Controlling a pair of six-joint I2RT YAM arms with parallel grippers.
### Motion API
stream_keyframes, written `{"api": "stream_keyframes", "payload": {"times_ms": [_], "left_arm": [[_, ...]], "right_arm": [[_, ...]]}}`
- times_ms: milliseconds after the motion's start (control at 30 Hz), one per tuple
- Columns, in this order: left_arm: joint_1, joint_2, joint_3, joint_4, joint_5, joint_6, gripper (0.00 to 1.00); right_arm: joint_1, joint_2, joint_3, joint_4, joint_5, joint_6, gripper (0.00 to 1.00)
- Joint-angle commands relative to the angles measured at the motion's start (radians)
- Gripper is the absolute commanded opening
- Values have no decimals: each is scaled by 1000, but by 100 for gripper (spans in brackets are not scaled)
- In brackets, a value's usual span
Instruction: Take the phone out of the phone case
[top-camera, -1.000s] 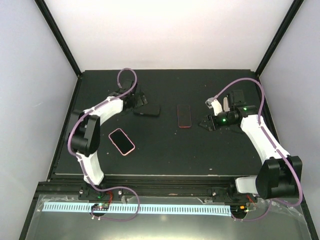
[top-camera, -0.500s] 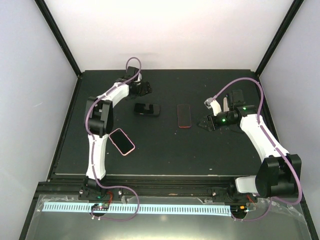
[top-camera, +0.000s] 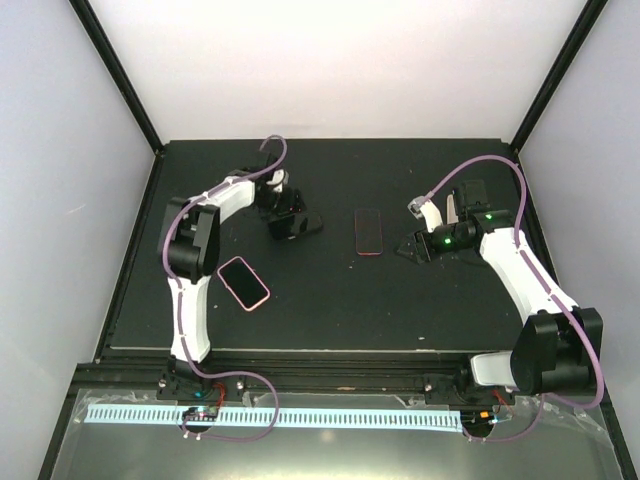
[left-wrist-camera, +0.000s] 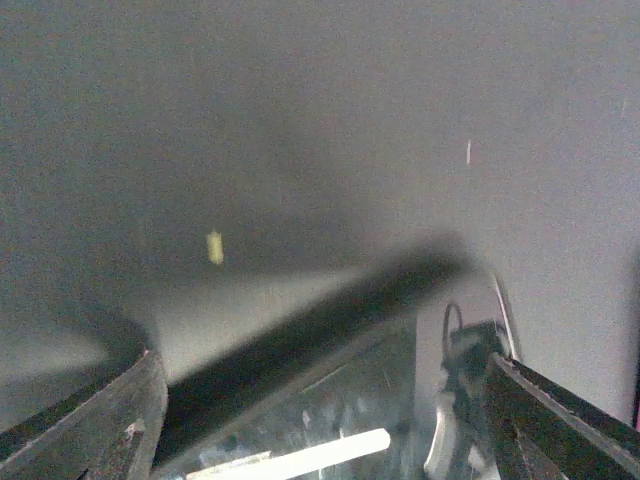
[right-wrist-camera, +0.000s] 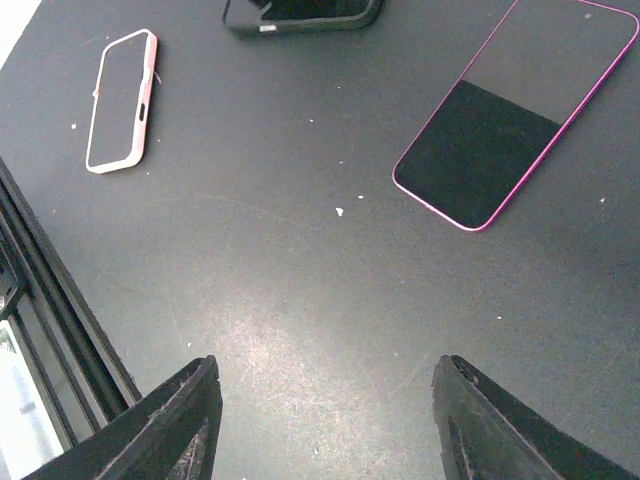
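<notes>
Two pairs spread: left fingers (left-wrist-camera: 95, 425) holding the black phone case (top-camera: 303, 224), right fingers (right-wrist-camera: 185, 425) well apart. Case looks light, slick, bendy; pinch its long edges.

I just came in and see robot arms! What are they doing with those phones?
Two robot arms are working on getting a phone out of its case. The left gripper holds the black phone case. The right gripper is open, beside the pink-edged phone, holding nothing. A pink case lies apart.
</notes>
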Motion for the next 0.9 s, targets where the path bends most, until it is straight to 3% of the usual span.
{"api": "stream_keyframes", "payload": {"times_ms": [0,133,233,400,567,867], "left_arm": [[-56,-134,-206,-23,2,44,89],[-131,-247,-373,20,-27,59,92],[-193,-274,-384,-29,-164,48,98],[-235,-238,-233,-181,-394,-3,99],[-253,-201,-134,-201,-426,-49,99],[-288,13,170,-375,-496,-73,99]], "right_arm": [[-2,0,18,-6,-16,-17,59],[-2,0,19,-5,-9,-18,59],[-2,-2,17,-6,-3,-18,60],[-4,-11,11,-3,-3,-16,60],[-6,-29,13,0,11,-15,60],[-7,-50,13,-2,-3,-18,60]]}}
